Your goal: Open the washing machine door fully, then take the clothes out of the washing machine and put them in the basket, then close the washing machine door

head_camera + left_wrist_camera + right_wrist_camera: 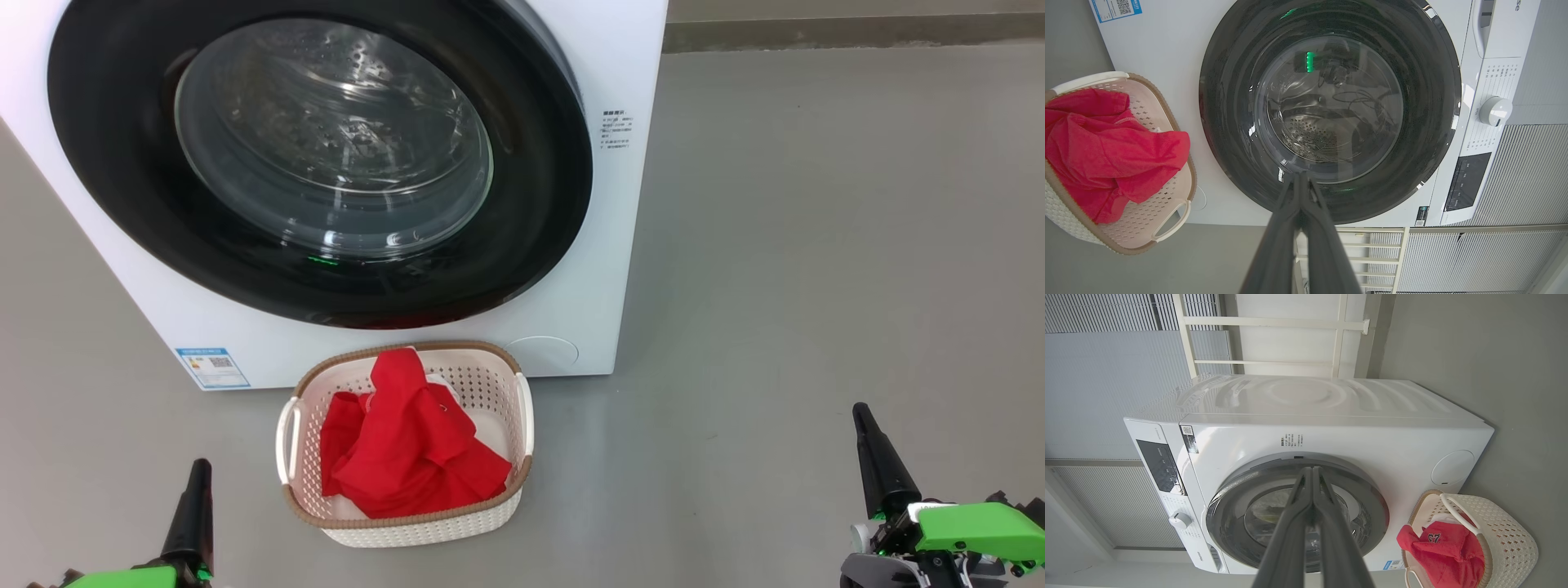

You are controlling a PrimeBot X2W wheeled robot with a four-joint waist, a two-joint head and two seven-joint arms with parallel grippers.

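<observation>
Left end effector (pixel 198 475) clenched tight, holding nothing, low near basket (pixel 424 531) | right end effector (pixel 860 416) likewise clenched and empty, well right of basket | washing machine door (pixel 318 155) shut flush on washing machine (pixel 608 245) | clothes (pixel 408 445) — red heap — inside basket | basket on floor (pixel 816 245) just in front of machine, below door

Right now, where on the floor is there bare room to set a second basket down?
Widest: the grey floor right of the washing machine and basket, up to the right end effector. A narrower strip lies left of the basket. Crowded: the basket, holding clothes, sits close below the door.
</observation>
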